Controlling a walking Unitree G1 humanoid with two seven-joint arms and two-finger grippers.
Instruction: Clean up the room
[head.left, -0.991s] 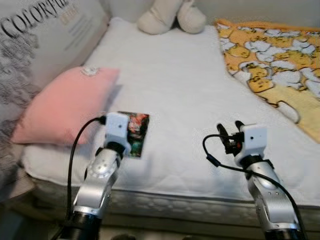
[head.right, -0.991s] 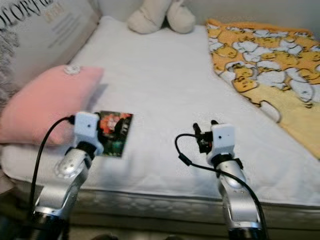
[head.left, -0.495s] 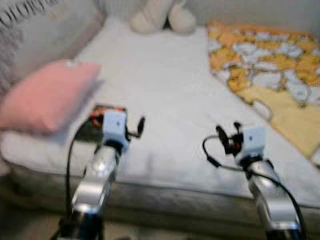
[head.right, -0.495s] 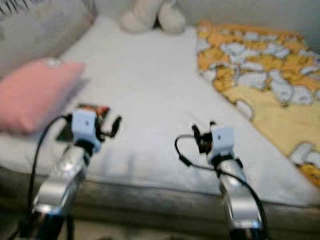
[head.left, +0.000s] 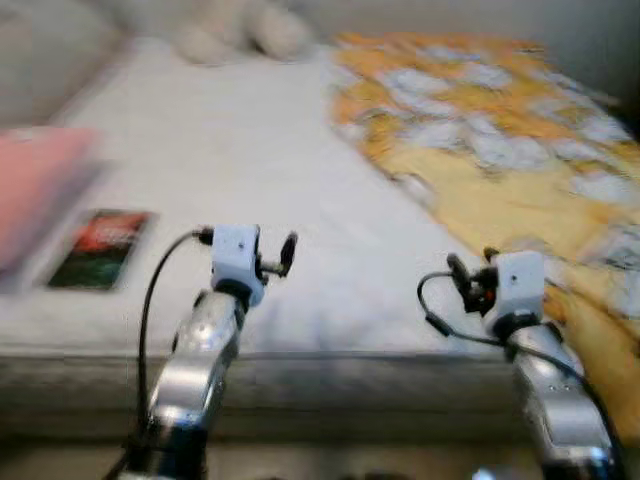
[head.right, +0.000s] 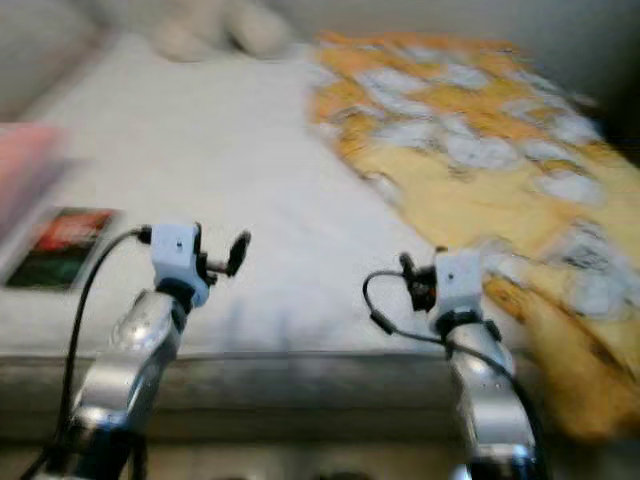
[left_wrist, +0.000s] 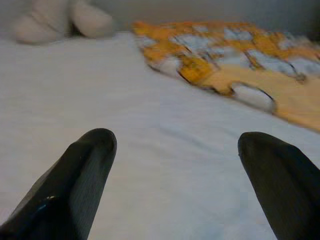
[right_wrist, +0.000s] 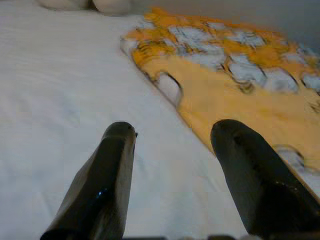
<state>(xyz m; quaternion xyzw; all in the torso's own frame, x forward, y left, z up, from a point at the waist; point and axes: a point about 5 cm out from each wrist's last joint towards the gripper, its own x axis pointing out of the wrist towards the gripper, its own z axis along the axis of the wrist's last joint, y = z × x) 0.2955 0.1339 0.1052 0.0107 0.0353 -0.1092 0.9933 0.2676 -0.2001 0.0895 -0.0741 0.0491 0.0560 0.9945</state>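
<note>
The head camera had swung toward the robot's right since half a second earlier, so the pink pillow (head.left: 35, 195) slid to the left edge and the yellow patterned blanket (head.left: 500, 130) spread across the right half of the views. The views were blurred. A small dark card or booklet (head.left: 100, 248) with a red picture lay flat on the white bed (head.left: 230, 150) just beside the pillow, its long axis running away from the near edge and leaning slightly right at the far end. Pale plush toys (head.left: 240, 35) sat at the far end of the bed (too blurred to tell more). The left gripper (head.left: 275, 262) hovered over the near edge of the mattress, right of the card and apart from it, its fingers (left_wrist: 75, 180) spread wide on nothing. The right gripper (right_wrist: 172, 165) hung near the blanket's edge, fingers likewise parted and empty.
</note>
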